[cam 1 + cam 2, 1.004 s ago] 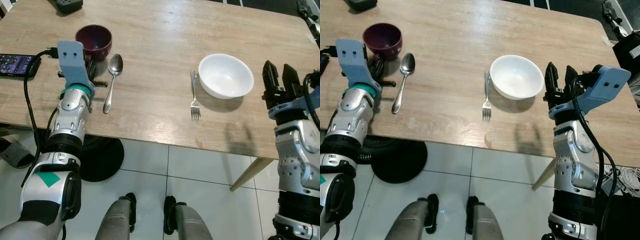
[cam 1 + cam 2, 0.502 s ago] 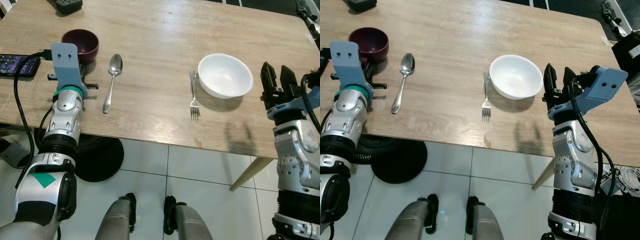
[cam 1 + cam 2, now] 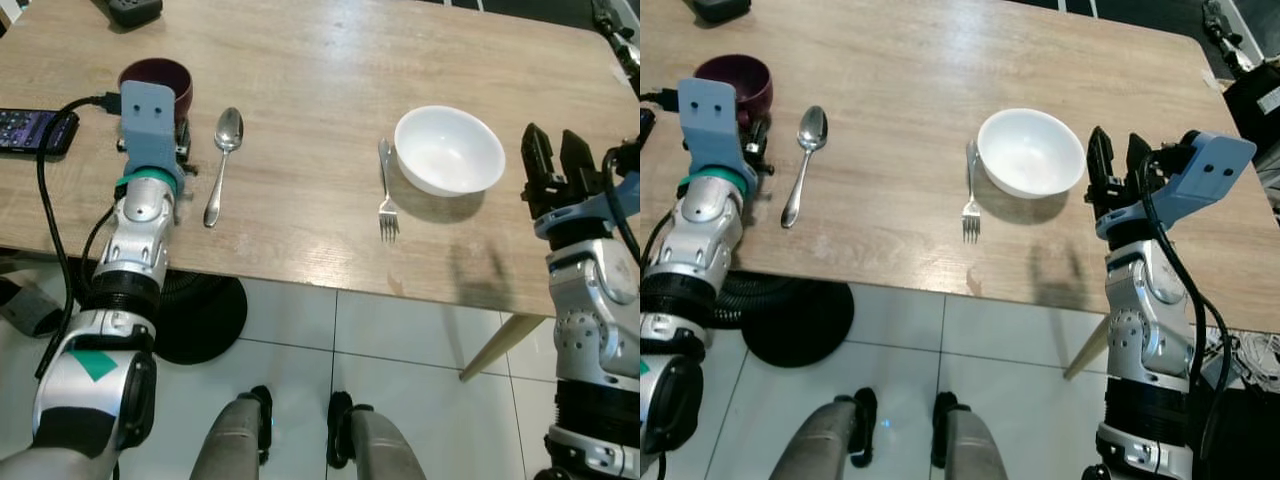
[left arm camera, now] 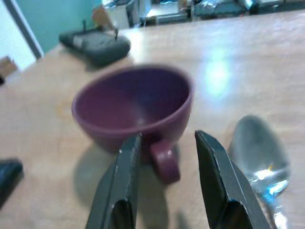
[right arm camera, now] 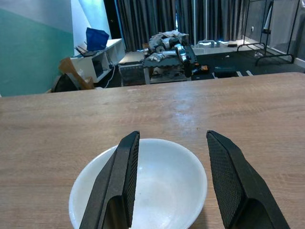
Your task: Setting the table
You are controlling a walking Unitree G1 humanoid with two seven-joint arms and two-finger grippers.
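Left wrist view looks along the left pincer (image 4: 164, 191), whose two black fingers (image 4: 121, 186) stand spread on either side of the small handle of a dark purple cup (image 4: 136, 107); whether they touch the handle I cannot tell. The cup stands upright on the wooden counter (image 3: 320, 60) near its left end, with a silver spoon (image 3: 221, 160) lying just beside it on the right, bowl end pointing away from the robot. A black phone (image 3: 30, 128) with a lit screen lies at the counter's left edge, a cable running from the left pincer's mount back along the left arm, and a dark object (image 3: 135, 10) sits at the far edge. Toward the right, a white bowl (image 3: 449, 150) stands upright, and a silver fork (image 3: 386, 192) lies just beside it on its left, tines pointing toward the robot. The right pincer (image 3: 552, 165) is held up off the counter's near right edge, close to the bowl, fingers (image 5: 114, 191) spread apart with nothing between them; in the right wrist view the bowl sits ahead between them. Below the counter are white floor tiles and the robot's legs.
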